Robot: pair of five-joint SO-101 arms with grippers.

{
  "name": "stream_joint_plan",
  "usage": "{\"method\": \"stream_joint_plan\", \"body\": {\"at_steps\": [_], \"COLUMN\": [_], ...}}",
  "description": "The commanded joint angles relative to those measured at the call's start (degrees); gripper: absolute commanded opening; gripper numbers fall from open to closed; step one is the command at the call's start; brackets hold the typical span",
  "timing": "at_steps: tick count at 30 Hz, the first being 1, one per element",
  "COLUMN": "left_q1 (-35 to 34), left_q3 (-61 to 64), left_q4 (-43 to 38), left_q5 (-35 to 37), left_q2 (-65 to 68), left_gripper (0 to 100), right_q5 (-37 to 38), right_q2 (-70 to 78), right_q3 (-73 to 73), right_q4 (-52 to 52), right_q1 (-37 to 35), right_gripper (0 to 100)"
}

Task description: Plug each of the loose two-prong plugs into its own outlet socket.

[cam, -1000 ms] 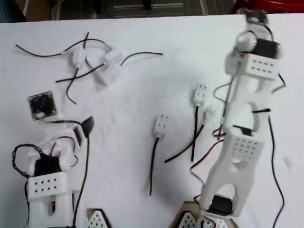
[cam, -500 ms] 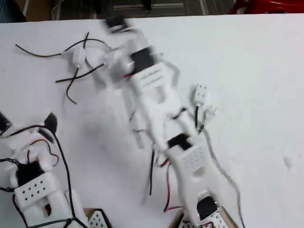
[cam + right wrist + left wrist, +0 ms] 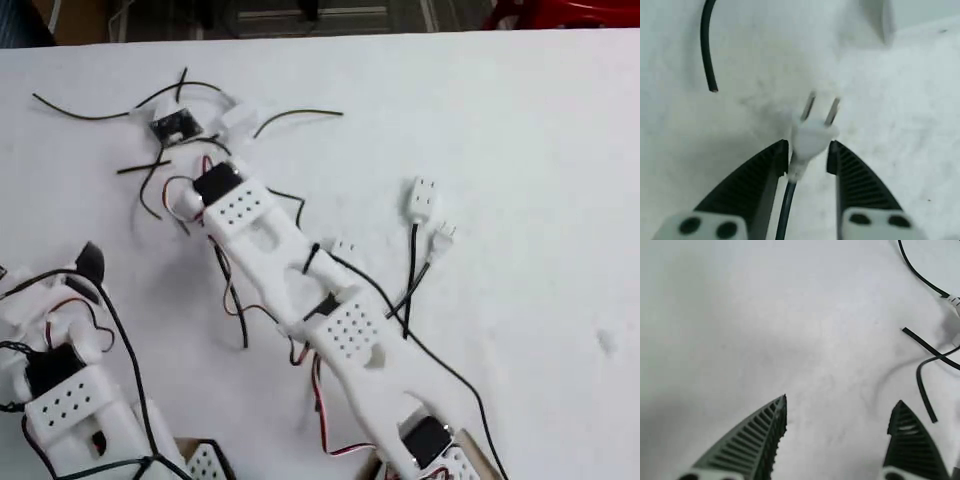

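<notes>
My right arm lies diagonally across the table, and my right gripper (image 3: 170, 126) is at the far-left tangle of cords. In the right wrist view my right gripper (image 3: 807, 145) is shut on a white two-prong plug (image 3: 812, 136), with the prongs pointing away from me. A white block (image 3: 237, 115) lies just beyond it. A white outlet socket (image 3: 421, 198) and a loose plug (image 3: 440, 238) lie right of centre. A second socket (image 3: 343, 246) peeks out from under the arm. My left gripper (image 3: 90, 262) (image 3: 842, 400) is open over bare table at the near left.
Black cords (image 3: 110, 112) sprawl around the far-left cluster, and one cord end (image 3: 707, 50) lies near the held plug. More cord pieces (image 3: 922, 385) lie off to one side of my left gripper. The table's far right is bare.
My right arm has swung from the far right across the table to the far-left cord cluster. My left arm has shifted left.
</notes>
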Motion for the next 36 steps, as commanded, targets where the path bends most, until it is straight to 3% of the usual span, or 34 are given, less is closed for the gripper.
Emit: {"method": "stream_joint_plan", "body": {"at_steps": [1, 8, 13, 18, 21, 30, 36], "left_q1": [4.0, 13.4, 24.3, 28.4, 29.9, 29.5, 26.5], "left_q3": [-2.0, -3.3, -6.8, -7.5, -11.9, -41.3, -53.6], "left_q4": [-0.6, 2.5, 9.6, 9.5, 9.1, 9.5, 9.5], "left_q5": [-4.4, -10.4, -12.2, -12.3, -12.4, -12.4, -12.4], "left_q2": [-0.7, -0.6, -0.6, 0.8, 9.7, 56.7, 69.4], "left_gripper": [32, 29, 29, 29, 29, 28, 28], "right_q5": [1.7, 9.5, 9.8, 9.6, 9.8, 10.3, 12.8], "right_q2": [-5.2, -16.7, -21.1, -21.6, -22.1, -21.4, -17.5], "right_q3": [-1.6, -11.3, -11.7, -9.8, -3.3, 15.1, 22.4], "right_q4": [3.0, 14.7, 14.7, 15.0, 14.9, 14.6, 9.6], "right_q1": [-0.1, 5.7, 15.2, 27.0, 32.3, 39.7, 39.7], "right_gripper": [26.7, 30.8, 30.8, 30.8, 30.8, 30.8, 30.8]}}
